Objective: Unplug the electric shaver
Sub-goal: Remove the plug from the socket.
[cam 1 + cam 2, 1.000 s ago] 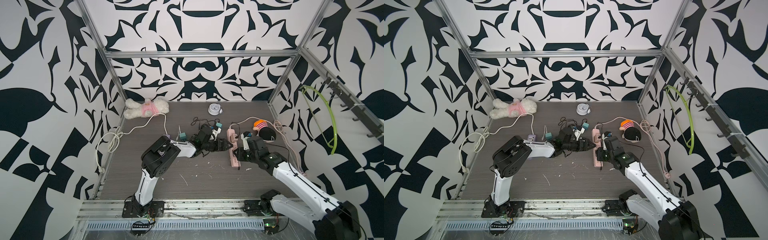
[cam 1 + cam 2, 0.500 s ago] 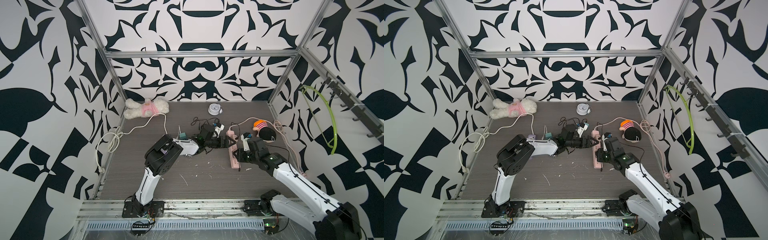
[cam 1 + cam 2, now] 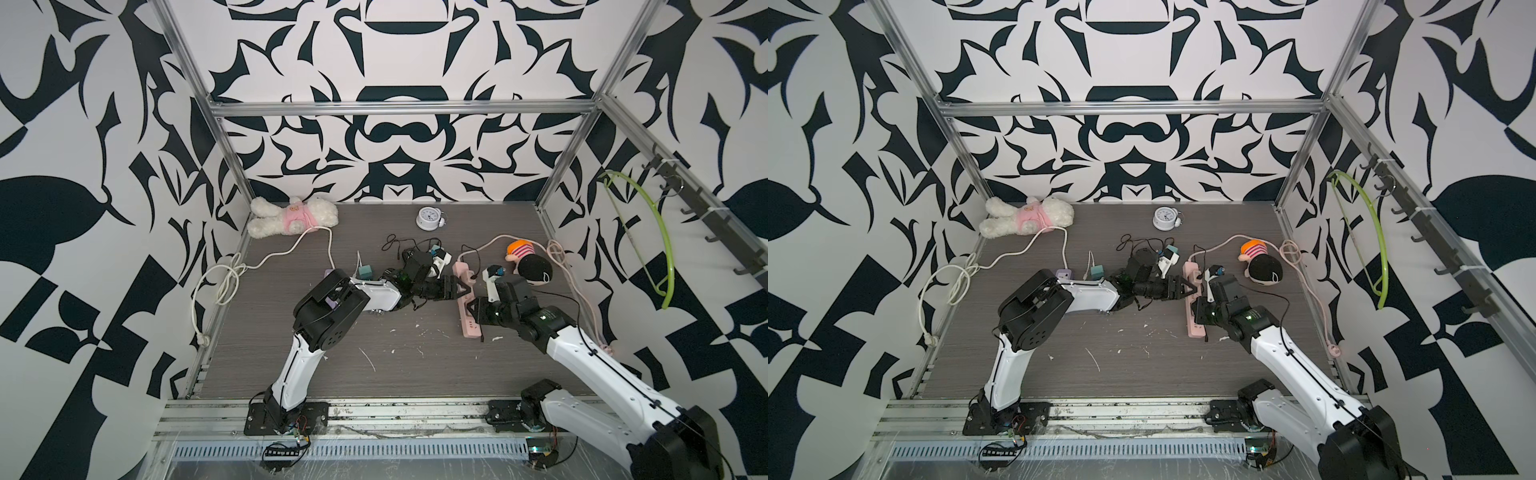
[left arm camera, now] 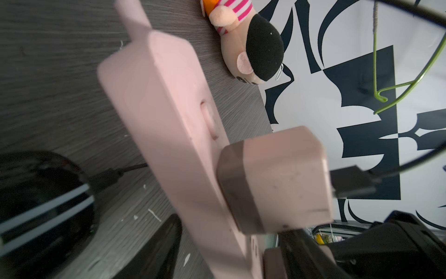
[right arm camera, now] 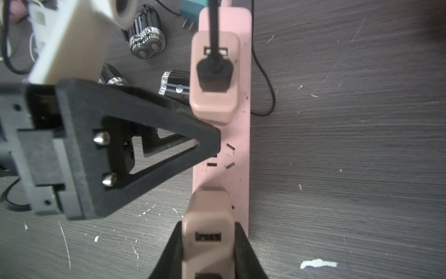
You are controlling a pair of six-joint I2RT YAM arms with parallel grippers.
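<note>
A pink power strip (image 3: 468, 328) (image 5: 231, 169) lies on the table, with two pink adapters plugged into it. The farther adapter (image 5: 214, 96) (image 4: 284, 183) carries a black cable. A black electric shaver (image 5: 173, 84) (image 4: 36, 205) lies just beside the strip with a cable in its end. My left gripper (image 3: 459, 286) (image 4: 229, 232) reaches in from the left. Its jaws stand part-way open either side of the strip, right beside that adapter. My right gripper (image 3: 473, 309) (image 5: 208, 227) is shut on the nearer pink adapter (image 5: 207, 212).
Two more black shavers (image 5: 144, 36) lie behind the left gripper among tangled cables. A black-haired doll (image 3: 530, 266) lies right of the strip. An alarm clock (image 3: 427, 217), a white plush (image 3: 291, 216) and a coiled white cord (image 3: 220, 282) lie farther off. A green hanger (image 3: 660, 249) hangs on the right wall.
My left gripper has slid right, up to the power strip, and its jaws have narrowed. The right arm has stayed put on its adapter.
</note>
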